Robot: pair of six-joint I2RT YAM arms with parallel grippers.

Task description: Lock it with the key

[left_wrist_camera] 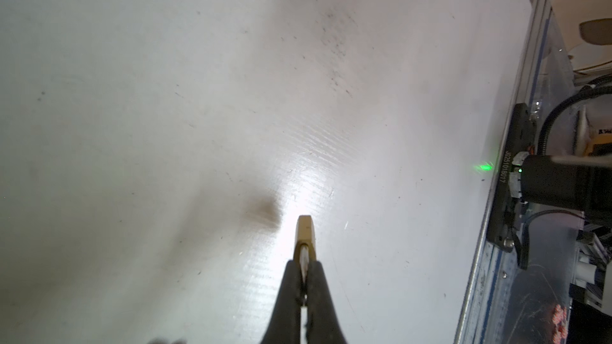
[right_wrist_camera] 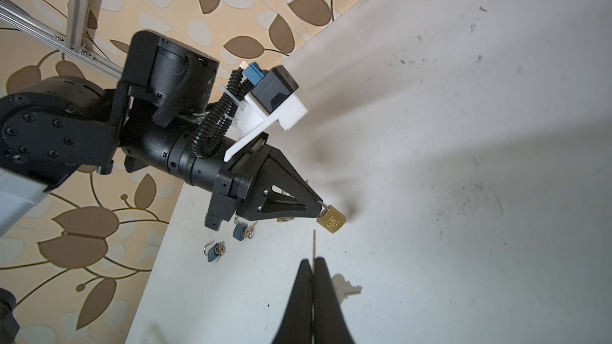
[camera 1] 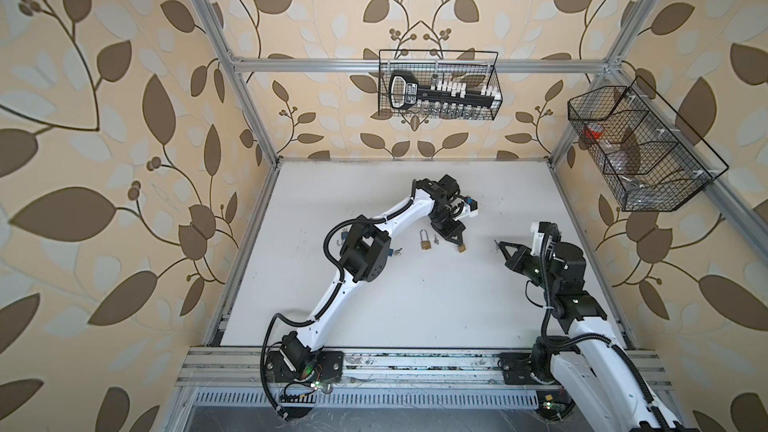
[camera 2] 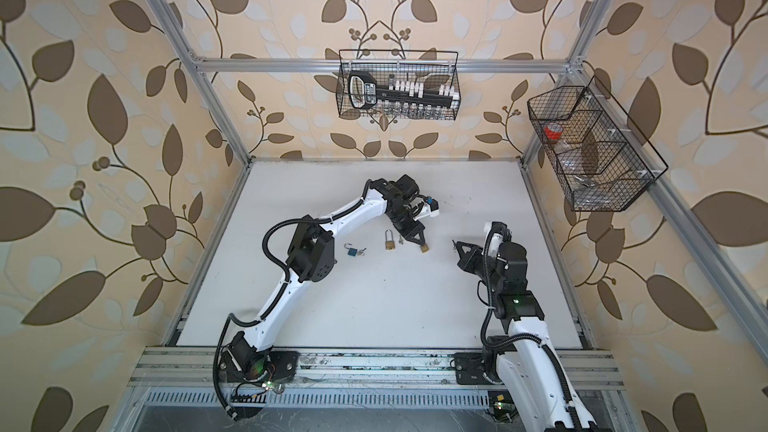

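Observation:
My left gripper (camera 1: pixel 457 243) is shut on the shackle of a small brass padlock (camera 1: pixel 462 248), which it holds just above the white table. In the left wrist view the padlock (left_wrist_camera: pixel 304 229) sticks out past the shut gripper (left_wrist_camera: pixel 304 261). In both top views my right gripper (camera 1: pixel 500 244) is to the right of the padlock, apart from it, and points toward it. It is shut on a thin silver key (right_wrist_camera: pixel 314 243), seen edge-on past the tips of the right gripper (right_wrist_camera: pixel 313 261). The right wrist view shows the padlock (right_wrist_camera: pixel 331 220) a short way beyond the key's tip.
A long-shackled brass padlock (camera 1: pixel 424 239) and a loose key (camera 1: pixel 435 238) lie left of the held lock. A blue padlock (camera 2: pixel 351 250) lies further left, near the left arm's elbow. Wire baskets hang on the back rail (camera 1: pixel 384 76) and at the right (camera 1: pixel 640 151).

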